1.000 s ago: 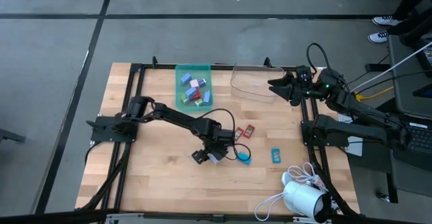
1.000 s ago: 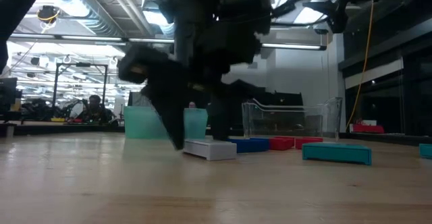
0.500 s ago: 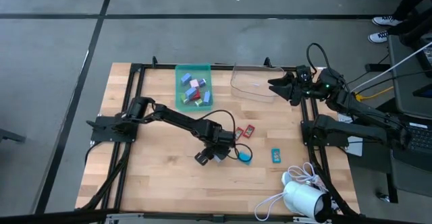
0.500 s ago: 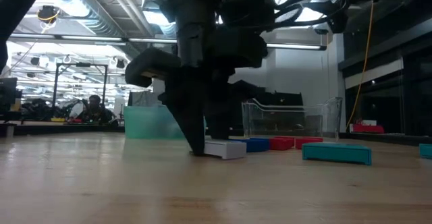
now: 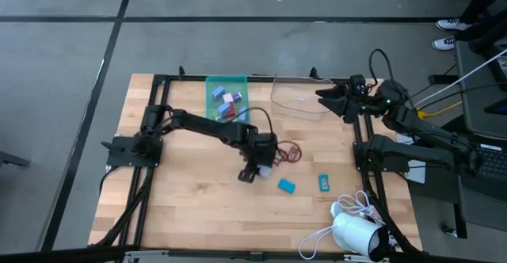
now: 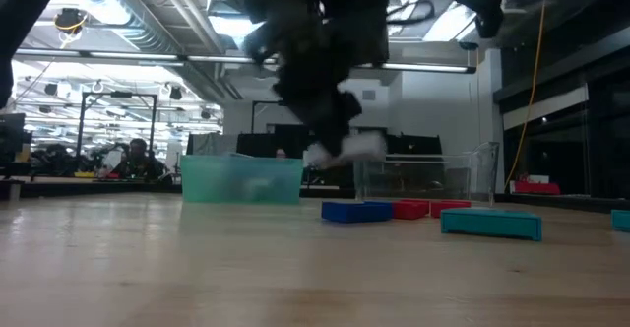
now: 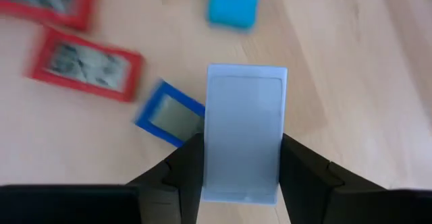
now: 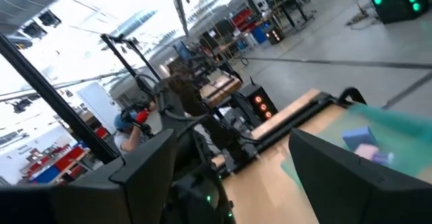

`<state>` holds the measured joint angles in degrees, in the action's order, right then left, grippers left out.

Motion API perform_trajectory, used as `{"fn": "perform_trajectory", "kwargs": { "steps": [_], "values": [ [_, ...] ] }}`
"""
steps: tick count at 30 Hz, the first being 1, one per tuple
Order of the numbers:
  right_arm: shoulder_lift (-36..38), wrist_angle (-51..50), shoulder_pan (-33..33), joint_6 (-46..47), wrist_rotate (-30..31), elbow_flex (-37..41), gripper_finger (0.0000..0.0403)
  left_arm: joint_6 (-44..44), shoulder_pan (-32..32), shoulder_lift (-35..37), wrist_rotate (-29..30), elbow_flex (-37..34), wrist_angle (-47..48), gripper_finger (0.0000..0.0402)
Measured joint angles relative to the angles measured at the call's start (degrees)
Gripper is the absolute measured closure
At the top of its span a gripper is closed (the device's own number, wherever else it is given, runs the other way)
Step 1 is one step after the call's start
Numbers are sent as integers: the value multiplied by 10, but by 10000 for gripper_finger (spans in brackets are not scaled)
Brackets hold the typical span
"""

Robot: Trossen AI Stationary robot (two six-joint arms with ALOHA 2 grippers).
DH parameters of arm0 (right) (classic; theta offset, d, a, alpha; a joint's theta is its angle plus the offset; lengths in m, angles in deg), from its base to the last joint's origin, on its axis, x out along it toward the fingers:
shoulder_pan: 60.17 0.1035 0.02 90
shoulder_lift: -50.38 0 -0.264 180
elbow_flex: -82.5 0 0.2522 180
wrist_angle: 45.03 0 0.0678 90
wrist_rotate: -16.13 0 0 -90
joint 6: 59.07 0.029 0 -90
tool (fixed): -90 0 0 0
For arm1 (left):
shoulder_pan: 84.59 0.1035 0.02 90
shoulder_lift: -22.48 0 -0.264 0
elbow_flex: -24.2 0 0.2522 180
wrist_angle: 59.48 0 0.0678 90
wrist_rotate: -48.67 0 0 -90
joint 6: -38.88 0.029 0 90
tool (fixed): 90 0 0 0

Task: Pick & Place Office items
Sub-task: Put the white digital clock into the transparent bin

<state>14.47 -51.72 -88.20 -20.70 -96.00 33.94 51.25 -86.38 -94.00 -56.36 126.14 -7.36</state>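
One white piece [image 7: 243,133] is pinched in the left tool [image 5: 264,165], now lifted clear of the counter [image 5: 182,200]; it sat on the wood 0.5 s ago. Blue piece [image 6: 356,210] and red pieces [image 7: 88,65] lie below. Right tool [image 5: 323,97] spread, parked far right.

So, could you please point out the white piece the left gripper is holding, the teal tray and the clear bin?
white piece [image 7: 243,133]: left wrist view, middle of its flat face.
teal tray [image 5: 214,79]: high view, its far rim.
clear bin [image 6: 472,164]: low view, its front wall.
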Motion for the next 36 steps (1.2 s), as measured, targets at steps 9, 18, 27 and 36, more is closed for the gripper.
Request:
{"fn": "perform_trajectory", "kwargs": {
  "steps": [9,18,27,36],
  "values": [
    [0,16,0,0,-10,0,111,-108,88,57,19,1,-129,254],
    [0,19,0,1,-13,0,111,-166,219,71,33,1,-303,254],
    [0,22,0,1,24,0,111,-193,320,31,-12,3,-404,254],
    [0,24,0,1,55,0,111,-208,322,-25,-50,5,-466,254]
  ]
}}
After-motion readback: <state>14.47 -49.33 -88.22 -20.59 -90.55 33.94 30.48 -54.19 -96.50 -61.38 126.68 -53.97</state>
